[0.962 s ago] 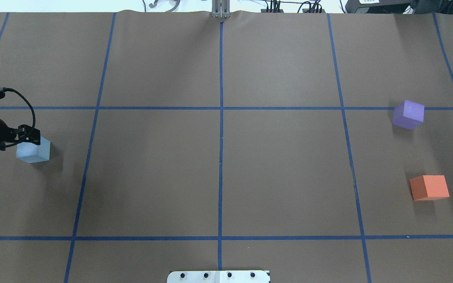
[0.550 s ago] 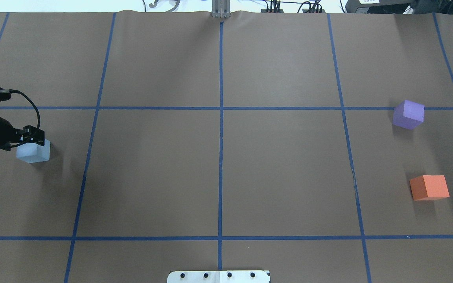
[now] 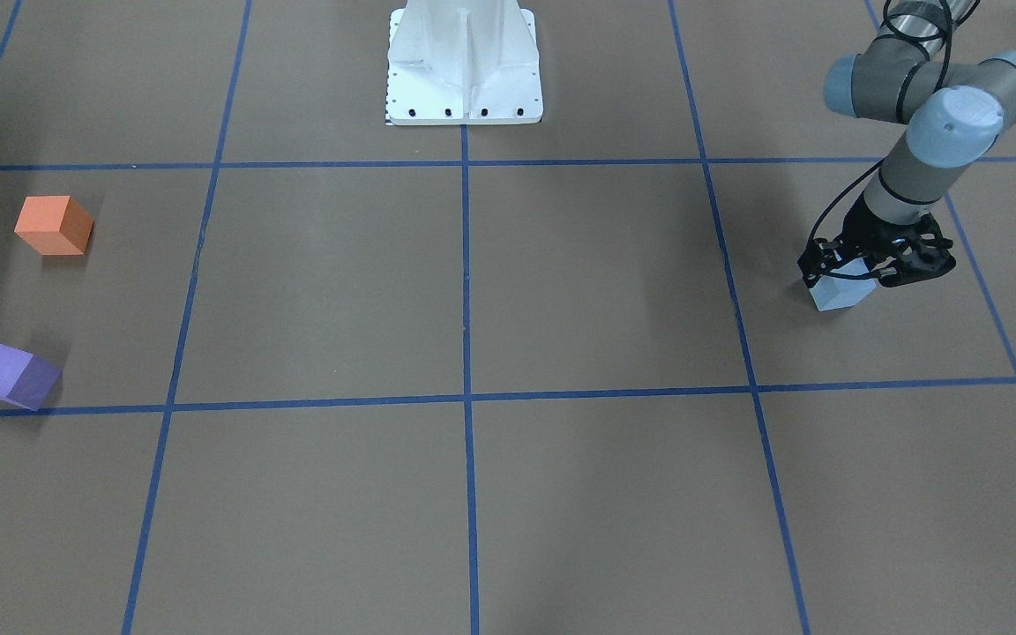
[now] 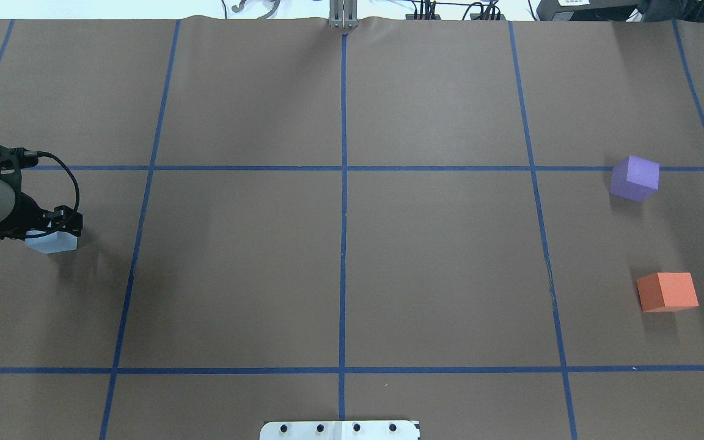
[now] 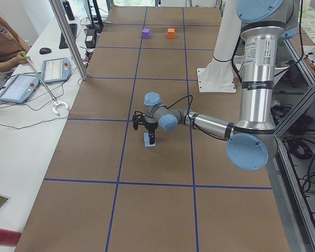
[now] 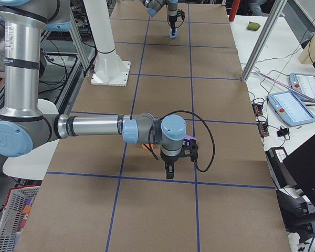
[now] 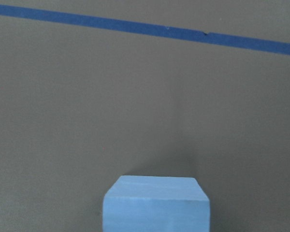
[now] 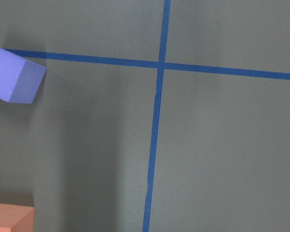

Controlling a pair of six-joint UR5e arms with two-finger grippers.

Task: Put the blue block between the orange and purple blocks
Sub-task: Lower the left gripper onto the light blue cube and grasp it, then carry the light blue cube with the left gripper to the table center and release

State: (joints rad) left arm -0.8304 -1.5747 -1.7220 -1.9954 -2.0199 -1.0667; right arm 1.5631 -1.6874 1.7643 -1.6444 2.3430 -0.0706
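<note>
The light blue block (image 4: 52,244) sits on the brown table at the far left in the overhead view, at the right in the front view (image 3: 843,295) and at the bottom of the left wrist view (image 7: 156,205). My left gripper (image 4: 62,227) hangs right over it, pointing down, jaws open; no finger shows in the wrist view. The purple block (image 4: 634,178) and the orange block (image 4: 667,291) sit apart at the far right. My right gripper (image 6: 169,172) shows only in the exterior right view, close to the purple block (image 8: 12,75); its jaws are open.
Blue tape lines (image 4: 343,214) divide the brown table into squares. The white robot base plate (image 3: 464,66) stands at the robot's side of the table. A side bench with tablets (image 5: 18,86) and an operator lies beyond the far edge.
My left arm has moved rightwards in the overhead view, so the gripper now covers more of the blue block. The blocks have not moved.
</note>
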